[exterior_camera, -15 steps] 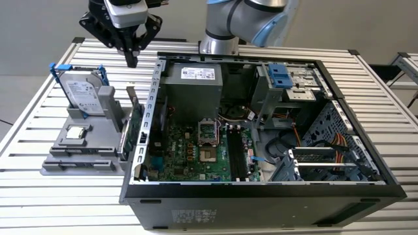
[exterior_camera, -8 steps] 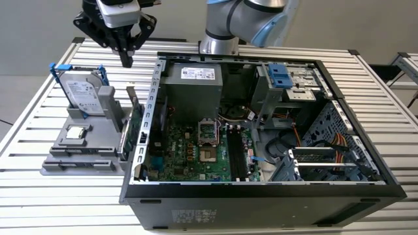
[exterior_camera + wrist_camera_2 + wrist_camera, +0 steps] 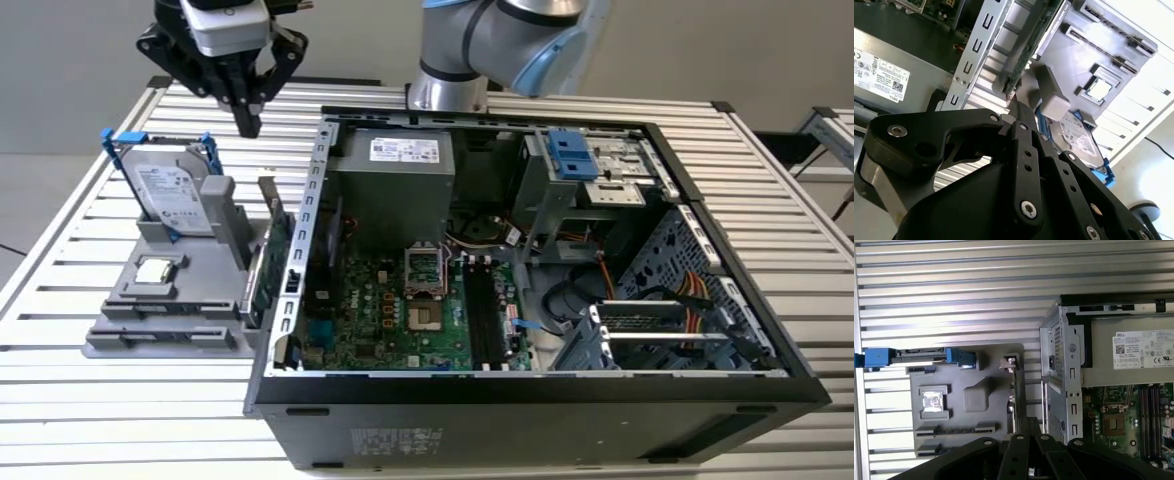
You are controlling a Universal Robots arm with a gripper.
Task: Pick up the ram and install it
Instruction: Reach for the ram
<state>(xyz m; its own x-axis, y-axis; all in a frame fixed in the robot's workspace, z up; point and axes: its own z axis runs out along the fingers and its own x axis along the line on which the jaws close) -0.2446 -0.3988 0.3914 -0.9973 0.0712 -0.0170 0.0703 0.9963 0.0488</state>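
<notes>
My gripper (image 3: 250, 128) hangs above the back end of the grey parts holder (image 3: 134, 335), at the exterior view's left of the open computer case (image 3: 534, 385). Its black fingers meet at the tips, shut, with nothing between them, as both wrist views show (image 3: 1013, 116) (image 3: 1024, 422). Just below the tips a green circuit card (image 3: 275, 250) stands on edge in the holder, beside the case wall. The ram is out of view. The motherboard's black memory slots (image 3: 481, 315) lie inside the case.
The holder also carries a silver hard drive in a blue frame (image 3: 171, 195) and a small square chip (image 3: 158, 268). The power supply (image 3: 394, 190) and a drive cage (image 3: 594, 165) fill the case's back. A slatted metal table (image 3: 107, 400) lies under everything.
</notes>
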